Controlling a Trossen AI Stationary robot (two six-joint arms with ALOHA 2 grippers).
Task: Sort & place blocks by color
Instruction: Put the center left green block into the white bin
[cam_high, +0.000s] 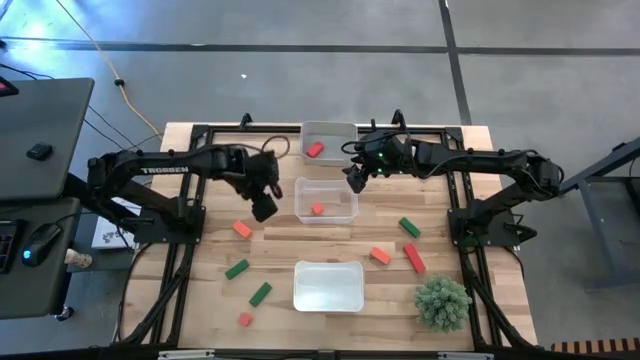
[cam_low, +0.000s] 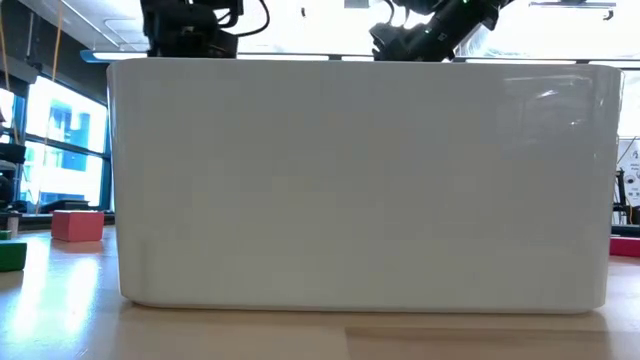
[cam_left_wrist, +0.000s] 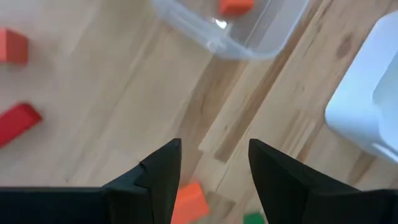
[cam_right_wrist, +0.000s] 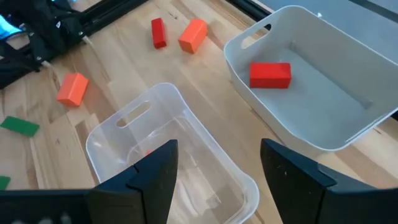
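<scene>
Since both the left gripper (cam_high: 264, 207) and right gripper (cam_high: 355, 180) hang apart and empty, a hasty descent toward the orange block (cam_left_wrist: 189, 202) on the table (cam_high: 200, 285) could nudge it aside.

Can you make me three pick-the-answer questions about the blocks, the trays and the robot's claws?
1. Where is the plant?
A. near right corner of the table
B. inside a tray
C. under the left arm

2. How many blocks lie in the far tray?
A. none
B. one
C. three

3. How is the left gripper?
A. shut on a block
B. open, empty
C. holding a tray

Answers:
1 A, it stands at the near right edge.
2 B, a single red block lies in it.
3 B, its fingers stand apart over an orange block on the table.
</scene>
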